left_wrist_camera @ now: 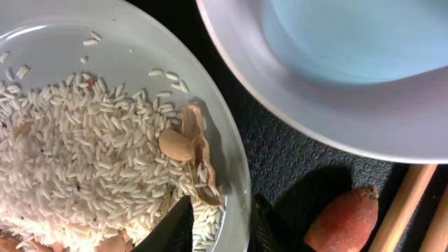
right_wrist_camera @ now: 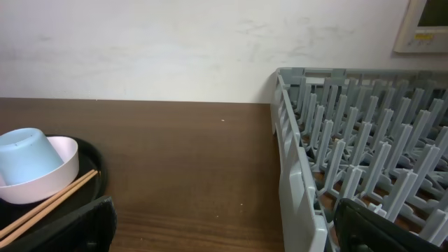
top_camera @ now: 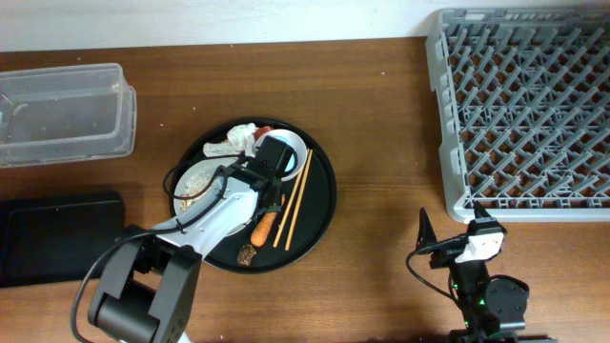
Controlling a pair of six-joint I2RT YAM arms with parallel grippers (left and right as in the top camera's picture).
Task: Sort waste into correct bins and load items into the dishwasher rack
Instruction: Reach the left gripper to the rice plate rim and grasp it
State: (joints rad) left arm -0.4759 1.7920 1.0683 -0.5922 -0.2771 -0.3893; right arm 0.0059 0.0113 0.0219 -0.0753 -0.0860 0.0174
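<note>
Table (top_camera: pixel 381 114): brown wood with a pale wall behind it; everything we saw stood on it.
Dishwasher rack (top_camera: pixel 524 105): grey and pegged, at the far right, with its near-left corner close to the right gripper.
Bins: the clear tub (top_camera: pixel 62 110) sat far left and the black tray (top_camera: pixel 57 233) nearer the robot, both well apart from the left gripper.
Round tray (top_camera: pixel 324 205): black, at mid-table, carrying the dishes and the waste.
Plate (left_wrist_camera: pixel 140 42): white, on the round tray's left part; its right rim ran between the left gripper's fingers (left_wrist_camera: pixel 178 227).
Bowl (left_wrist_camera: pixel 315 119): white, just beyond that gripper, with the light-blue cup (left_wrist_camera: pixel 350 35) tipped inside.
Left gripper (left_wrist_camera: pixel 220 224): jaws narrow but still parted astride the plate's rim, one finger over the rice side and the other outside it; we saw a gap on the plate side.
Right gripper (right_wrist_camera: pixel 224 231): spread wide and holding nothing, well above the table and well apart from the round tray.
Chopsticks (top_camera: pixel 295 200): lying right of the left gripper.
Carrot (left_wrist_camera: pixel 343 217): just beside the outer finger.
Rice (left_wrist_camera: pixel 70 154): heaped on the plate, reaching under the inner finger, with beige scraps (left_wrist_camera: pixel 175 145) just ahead of it.
</note>
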